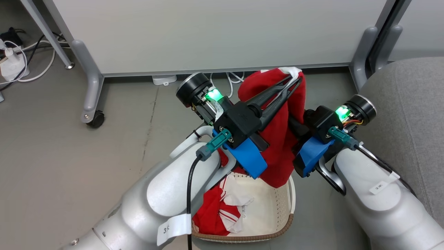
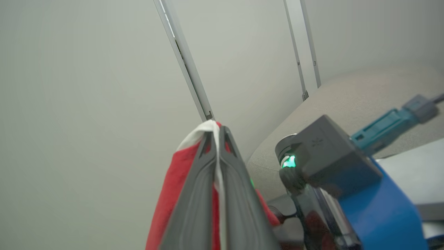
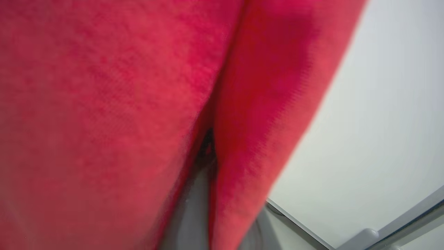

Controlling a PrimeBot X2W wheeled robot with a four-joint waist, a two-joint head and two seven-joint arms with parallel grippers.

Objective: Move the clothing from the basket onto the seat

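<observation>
Head view: lift-out step; left gripper point(image 1: 293, 79) clamped on raised red garment point(image 1: 277, 149) above basket point(image 1: 277, 227); right gripper point(image 3: 207, 146) closed into same fabric. Second garment point(image 1: 211, 215) lies in basket. Next: carry right, clear the rim, onto seat point(image 1: 409, 114).

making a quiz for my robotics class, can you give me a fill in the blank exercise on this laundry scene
1. The left gripper is shut on a raised garment coloured ___.
2. A second garment lies in the ___.
3. The grey sofa seat is on the robot's ___ side.
Missing words: red; basket; right.
</observation>
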